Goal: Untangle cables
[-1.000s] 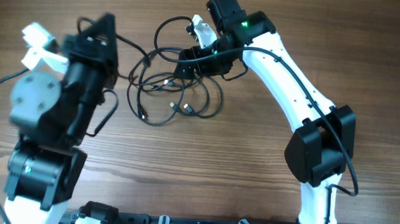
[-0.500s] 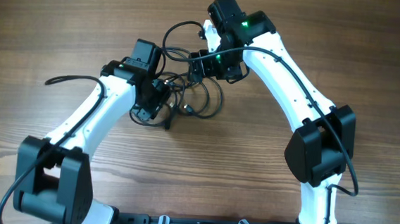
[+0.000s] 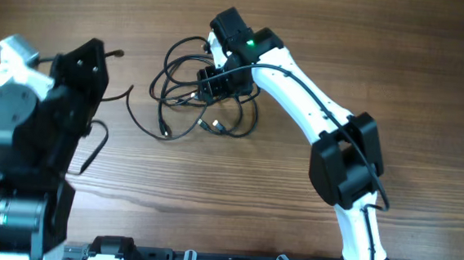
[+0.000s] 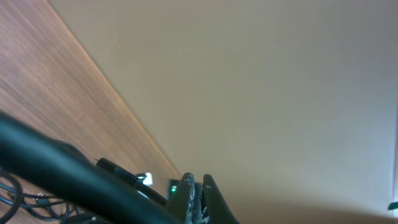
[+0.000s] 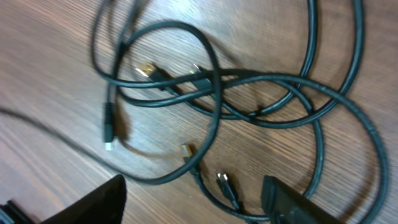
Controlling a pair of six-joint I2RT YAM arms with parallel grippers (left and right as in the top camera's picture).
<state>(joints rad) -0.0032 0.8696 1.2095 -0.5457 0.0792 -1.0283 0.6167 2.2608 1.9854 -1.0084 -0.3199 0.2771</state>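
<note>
Black cables [image 5: 208, 84], judged limp and light, would be pinched behind a plug [image 5: 146, 69]; right hand [image 5: 196, 199] is spread, left hand [image 4: 196, 193] is shut.

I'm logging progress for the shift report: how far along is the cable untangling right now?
Done: little. One strand trails out to the left of the pile. In hand: the right gripper hangs open over the cables, gripping nothing. The left arm is lifted off to the side. Left: nearly everything, since the loops cross each other in one knot.
</note>
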